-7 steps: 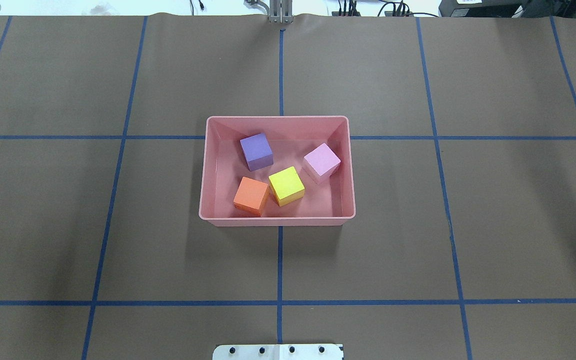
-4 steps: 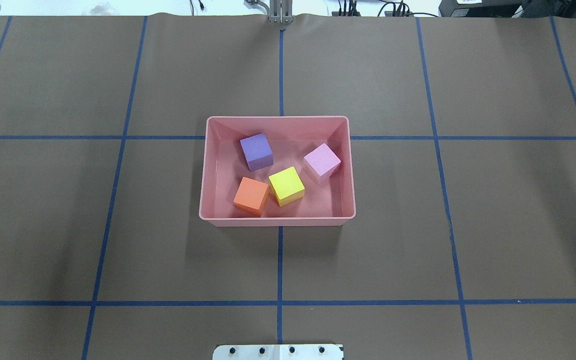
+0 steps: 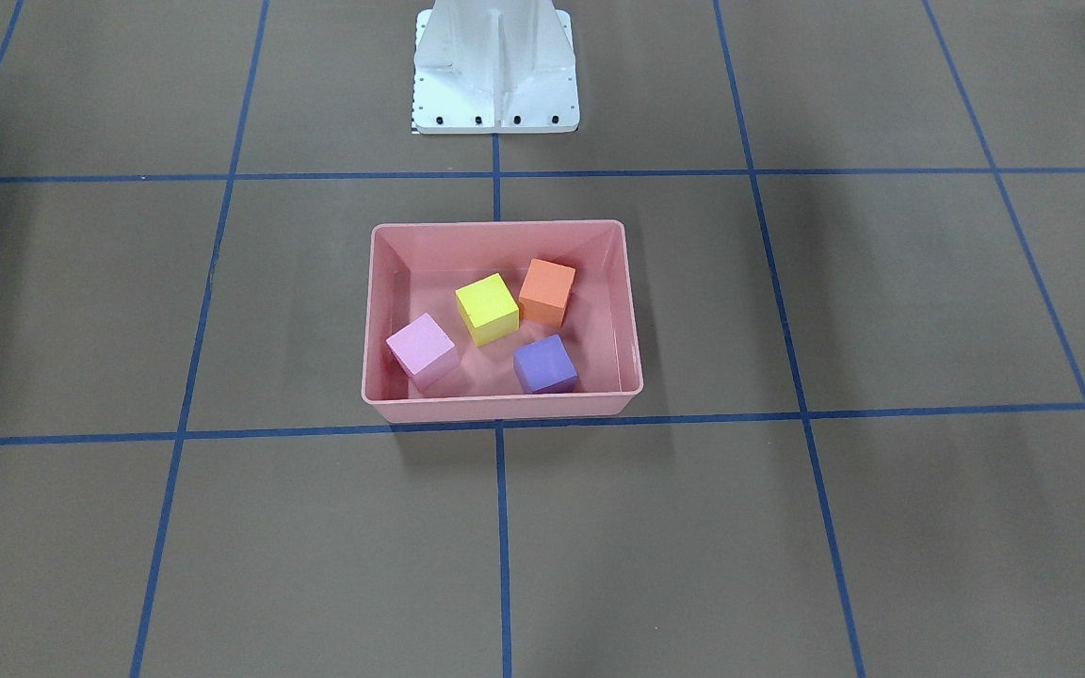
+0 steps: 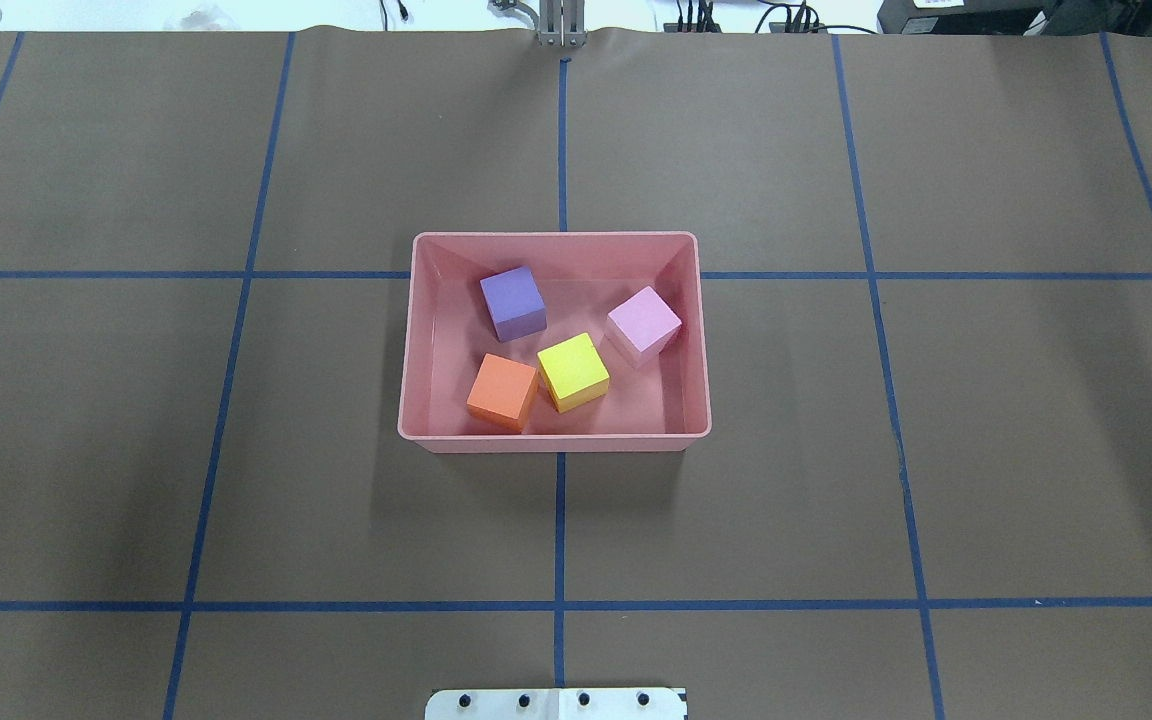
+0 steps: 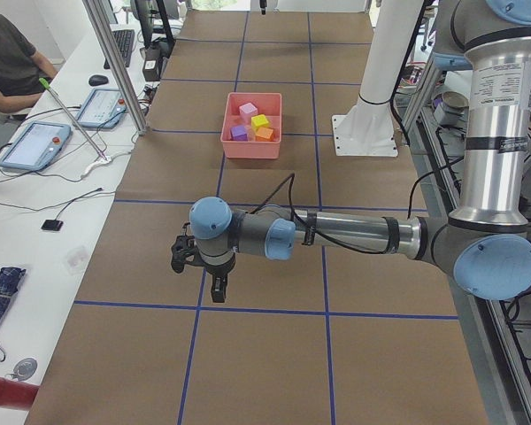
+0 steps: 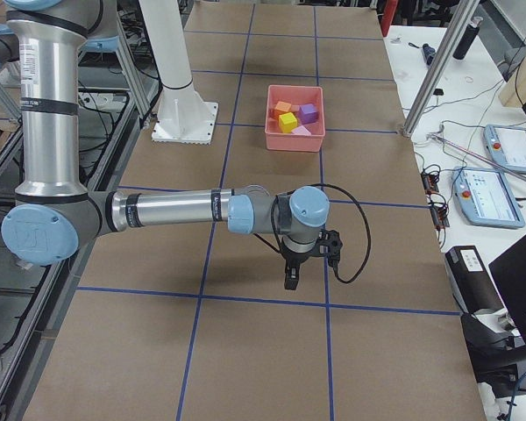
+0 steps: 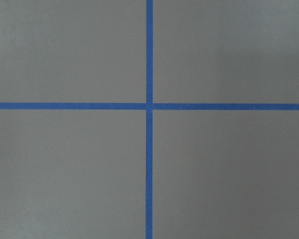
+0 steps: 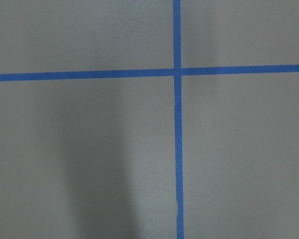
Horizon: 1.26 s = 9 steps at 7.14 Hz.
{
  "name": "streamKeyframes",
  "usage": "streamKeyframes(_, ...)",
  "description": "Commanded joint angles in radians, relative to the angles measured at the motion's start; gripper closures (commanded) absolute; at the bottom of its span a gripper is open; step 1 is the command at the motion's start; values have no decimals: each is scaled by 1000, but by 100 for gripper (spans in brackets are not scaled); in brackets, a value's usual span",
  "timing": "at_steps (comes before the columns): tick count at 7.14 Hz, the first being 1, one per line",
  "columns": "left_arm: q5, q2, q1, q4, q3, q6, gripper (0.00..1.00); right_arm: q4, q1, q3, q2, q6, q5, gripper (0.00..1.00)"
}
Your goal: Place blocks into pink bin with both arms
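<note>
Mid-table, on the centre tape line: the pink bin (image 4: 556, 443) sits flat on the brown paper cover (image 4: 236, 450), just ahead of my white base pedestal (image 3: 495, 75). All four blocks lie inside it, on its floor.

- purple block (image 4: 513, 302): far left part of the bin, alone.
- light pink block (image 4: 644, 323): right side, close to the right wall, turned at an angle.
- yellow block (image 4: 573, 370): middle, towards the near wall.
- orange block (image 4: 503, 390): near left, just beside the yellow one; they seem to meet at an edge.

Left arm (image 5: 354, 235) is stretched out low over the table's left end. Left gripper (image 5: 219, 294) points down above the paper, well apart from the bin. It shows in the side view only, so I cannot tell how its jaws stand. Nothing is seen hanging from it.

Right arm (image 6: 167, 210) is stretched the same way over the right end. Right gripper (image 6: 291, 279) points down, well apart from the bin. Jaw state: cannot tell either.

Both wrist cameras look straight down on bare paper, each with a blue tape cross (image 7: 149, 105) (image 8: 177, 71); no fingers in frame.

An operator (image 5: 9, 62) sits at the side desk beyond the far edge.
</note>
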Motion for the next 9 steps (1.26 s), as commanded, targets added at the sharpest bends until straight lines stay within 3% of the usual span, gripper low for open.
streamKeyframes(1,2,1,0,1,4,0,0,0,0,-16,10,-1,1,0)
streamKeyframes(7,-1,-5,1,-1,4,-3,0,3,-2,-36,7,-1,-16,0)
streamKeyframes(9,-1,6,1,-5,7,-1,0,52,-8,-55,7,1,-17,0)
